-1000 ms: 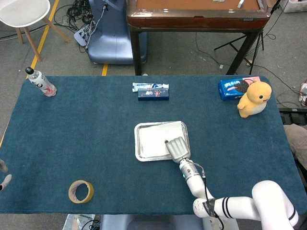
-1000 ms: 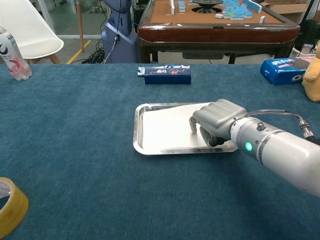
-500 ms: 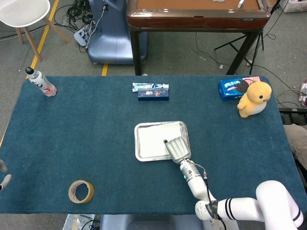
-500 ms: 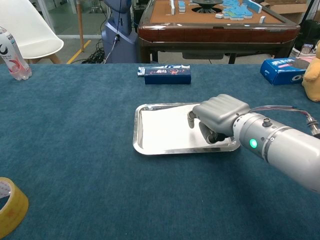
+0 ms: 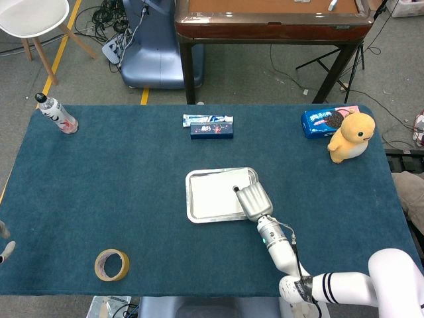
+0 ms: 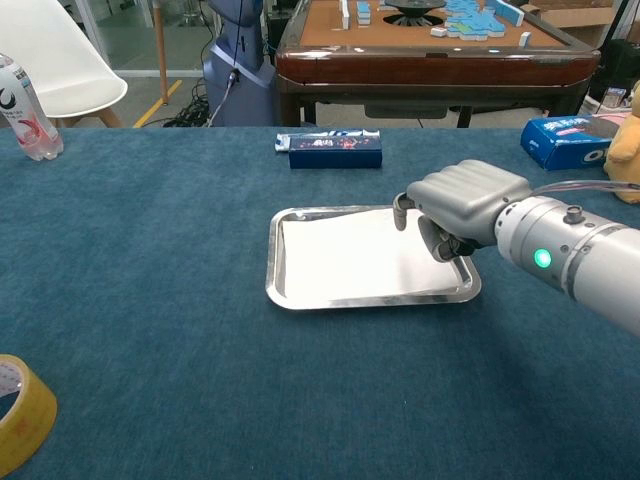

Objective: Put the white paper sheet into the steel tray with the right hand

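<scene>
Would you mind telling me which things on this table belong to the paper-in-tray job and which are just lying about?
Belongs to the job:
white paper sheet, lying in the tray
steel tray
right hand, above the tray's right end

Just lying about:
tape roll
bottle
dark blue box
cookie pack
yellow plush toy

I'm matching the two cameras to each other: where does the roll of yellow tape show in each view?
Head view: the yellow tape roll lies lower left on the table, near its front edge.
Chest view: the roll is cut off at the bottom left corner.
Shared landmark: the steel tray, to the right of the roll in both.
</scene>
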Action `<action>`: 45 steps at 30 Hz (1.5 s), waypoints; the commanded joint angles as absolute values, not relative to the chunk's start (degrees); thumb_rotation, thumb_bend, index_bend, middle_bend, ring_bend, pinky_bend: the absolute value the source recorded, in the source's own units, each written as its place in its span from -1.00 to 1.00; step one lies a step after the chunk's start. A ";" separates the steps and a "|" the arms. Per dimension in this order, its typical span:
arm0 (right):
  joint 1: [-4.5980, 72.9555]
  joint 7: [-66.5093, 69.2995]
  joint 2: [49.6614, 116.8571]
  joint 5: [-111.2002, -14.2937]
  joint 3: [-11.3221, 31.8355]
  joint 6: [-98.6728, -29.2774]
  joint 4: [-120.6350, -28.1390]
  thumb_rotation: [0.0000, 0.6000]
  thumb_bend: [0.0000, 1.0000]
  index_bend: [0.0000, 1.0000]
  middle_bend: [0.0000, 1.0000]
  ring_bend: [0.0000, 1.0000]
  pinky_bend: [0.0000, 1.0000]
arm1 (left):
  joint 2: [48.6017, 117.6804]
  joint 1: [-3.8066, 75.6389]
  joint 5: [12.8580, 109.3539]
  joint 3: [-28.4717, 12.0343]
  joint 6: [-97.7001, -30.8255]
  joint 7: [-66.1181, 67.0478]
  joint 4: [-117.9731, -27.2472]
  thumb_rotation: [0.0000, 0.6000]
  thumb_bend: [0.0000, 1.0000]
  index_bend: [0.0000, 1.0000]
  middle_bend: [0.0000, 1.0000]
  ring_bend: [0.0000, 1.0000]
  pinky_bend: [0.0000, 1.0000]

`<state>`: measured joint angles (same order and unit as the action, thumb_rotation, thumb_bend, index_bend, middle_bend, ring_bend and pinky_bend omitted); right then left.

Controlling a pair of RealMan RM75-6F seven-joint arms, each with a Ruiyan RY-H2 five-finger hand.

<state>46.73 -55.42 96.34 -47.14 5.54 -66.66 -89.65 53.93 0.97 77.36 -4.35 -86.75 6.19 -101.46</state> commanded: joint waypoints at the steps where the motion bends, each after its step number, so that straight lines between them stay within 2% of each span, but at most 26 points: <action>1: 46.32 -55.32 95.88 -47.61 5.39 -67.32 -89.27 1.00 0.72 -0.39 1.00 1.00 1.00 | 53.97 1.00 77.33 -4.35 -86.69 6.26 -101.44 1.00 -0.48 0.17 -0.16 -0.39 -0.08; 8: 44.79 -54.12 93.52 -50.01 4.79 -69.22 -89.78 1.00 0.68 -0.39 1.00 1.00 1.00 | 54.09 0.99 77.26 -4.40 -86.79 6.39 -101.40 1.00 -0.48 0.17 -0.16 -0.39 -0.08; 12: 42.75 -52.32 90.07 -53.20 3.79 -71.61 -92.45 1.00 0.35 -0.29 1.00 1.00 1.00 | 54.23 1.08 77.18 -4.39 -86.63 6.65 -101.34 1.00 -0.48 0.17 -0.16 -0.39 -0.08; 15: 40.94 -50.93 86.66 -55.38 2.79 -73.26 -95.58 1.00 0.01 -0.29 0.88 0.97 1.00 | 54.46 1.17 77.20 -4.34 -86.53 6.97 -101.26 1.00 -0.48 0.17 -0.16 -0.39 -0.08; 17: 39.86 -50.23 84.27 -56.35 2.08 -73.90 -97.83 1.00 -0.20 -0.29 0.72 0.87 1.00 | 54.66 1.26 77.20 -4.32 -86.43 7.21 -101.20 1.00 -0.48 0.16 -0.16 -0.39 -0.08; 21: 37.06 -49.68 79.06 -58.72 0.09 -76.36 -102.34 1.00 -0.64 -0.29 0.33 0.42 0.95 | 55.30 1.41 77.34 -4.29 -86.40 7.72 -101.01 1.00 -0.48 0.13 -0.16 -0.39 -0.07; 23: 35.56 -50.19 77.53 -60.25 -1.04 -78.36 -103.44 1.00 -0.78 -0.29 0.20 0.20 0.77 | 55.80 1.46 77.45 -4.44 -86.67 7.74 -100.78 1.00 -0.48 0.10 -0.16 -0.39 -0.07; 24: 34.47 -50.33 76.48 -61.00 -1.82 -79.51 -104.34 1.00 -0.82 -0.29 0.13 0.09 0.61 | 56.16 1.47 77.56 -4.53 -86.89 7.69 -100.57 1.00 -0.48 0.07 -0.15 -0.39 -0.07; 25: 33.62 -50.20 75.64 -61.39 -2.34 -80.27 -105.20 1.00 -0.84 -0.29 0.04 -0.02 0.41 | 56.46 1.48 77.64 -4.63 -87.11 7.59 -100.41 1.00 -0.48 0.04 -0.15 -0.39 -0.07; 27: 31.85 -49.57 74.06 -62.34 -3.17 -82.02 -106.75 1.00 -0.84 -0.29 -0.04 -0.11 0.20 | 57.06 1.50 77.85 -4.82 -87.53 7.45 -100.03 1.00 -0.48 -0.03 -0.15 -0.39 -0.07; 30: 28.31 -48.43 72.21 -65.39 -4.66 -86.18 -107.70 1.00 -0.84 -0.29 -0.08 -0.14 0.05 | 57.99 1.59 78.44 -4.84 -87.87 7.36 -99.30 1.00 -0.48 -0.07 -0.15 -0.39 -0.07; 35: 23.21 -48.17 70.87 -68.64 -6.58 -91.57 -108.17 1.00 -0.84 -0.29 -0.08 -0.14 0.04 | 59.77 1.85 80.18 -4.78 -88.57 6.64 -97.66 1.00 -0.48 -0.08 -0.15 -0.39 -0.07; 45: 14.95 -35.68 67.34 -75.80 -8.85 -95.38 -106.82 1.00 -0.84 -0.29 -0.07 -0.14 0.04 | 62.15 2.13 81.68 -4.70 -89.12 6.24 -94.87 1.00 -0.48 -0.08 -0.15 -0.39 -0.06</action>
<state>16.88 -38.24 68.28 -73.73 -8.26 -94.28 -107.77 62.13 2.10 81.71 -4.67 -89.14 6.21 -94.88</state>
